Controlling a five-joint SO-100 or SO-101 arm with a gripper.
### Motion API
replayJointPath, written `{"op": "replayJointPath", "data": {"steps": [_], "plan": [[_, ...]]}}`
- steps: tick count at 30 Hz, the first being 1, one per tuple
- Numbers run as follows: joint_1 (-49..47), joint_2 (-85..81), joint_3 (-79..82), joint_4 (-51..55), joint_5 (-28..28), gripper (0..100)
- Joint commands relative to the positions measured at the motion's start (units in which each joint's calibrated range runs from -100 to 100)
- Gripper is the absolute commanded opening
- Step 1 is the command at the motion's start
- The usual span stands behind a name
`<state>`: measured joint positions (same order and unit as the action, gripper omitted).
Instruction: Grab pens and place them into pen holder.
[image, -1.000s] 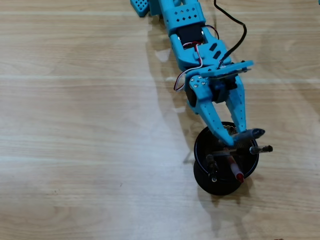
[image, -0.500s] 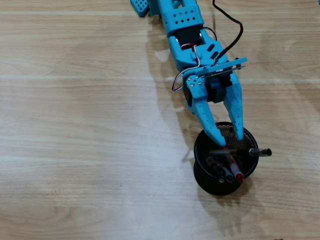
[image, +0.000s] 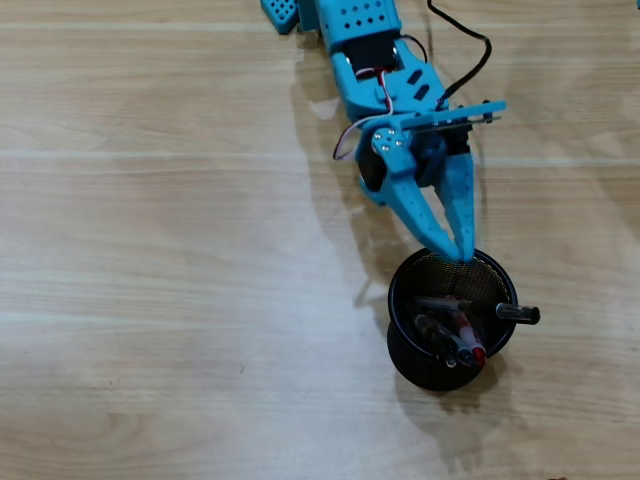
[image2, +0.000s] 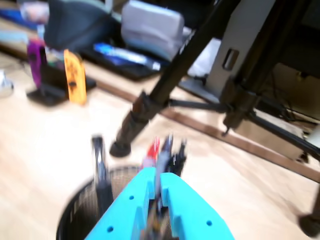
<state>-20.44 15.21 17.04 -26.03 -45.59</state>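
The pen holder (image: 452, 318) sits in the lower right of the overhead view, a round black mesh cup on the wooden table (image: 160, 250), and the pens (image: 455, 335) are inside it — three lean together toward the cup's lower side, the red pen (image: 470, 342) rightmost of them, while a fourth pen (image: 500, 311) lies more level, its dark end sticking out over the right rim. Just above the cup's upper rim hangs the blue gripper (image: 458, 251), its two fingers drawn nearly together at the tips with nothing between them; whether the tips touch the rim cannot be told. The wrist view, blurred, shows the same narrow slit between the fingers (image2: 162, 200) with the pen tops (image2: 165, 150) poking up beyond them and the mesh rim (image2: 75, 215) below. The arm (image: 375, 60) stretches from the top edge down to the cup. To the left of arm and cup the table is bare wood across the frame — less room shows on the right and below the cup.
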Motion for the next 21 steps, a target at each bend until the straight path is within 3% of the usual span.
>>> {"op": "replayJointPath", "data": {"steps": [1, 12, 21], "plan": [[2.1, -12.11, 11.02, -0.17, 3.97, 2], [9.14, -47.27, 60.43, -0.17, 14.02, 2], [13.08, -69.69, 81.7, 1.92, 19.15, 2]]}}
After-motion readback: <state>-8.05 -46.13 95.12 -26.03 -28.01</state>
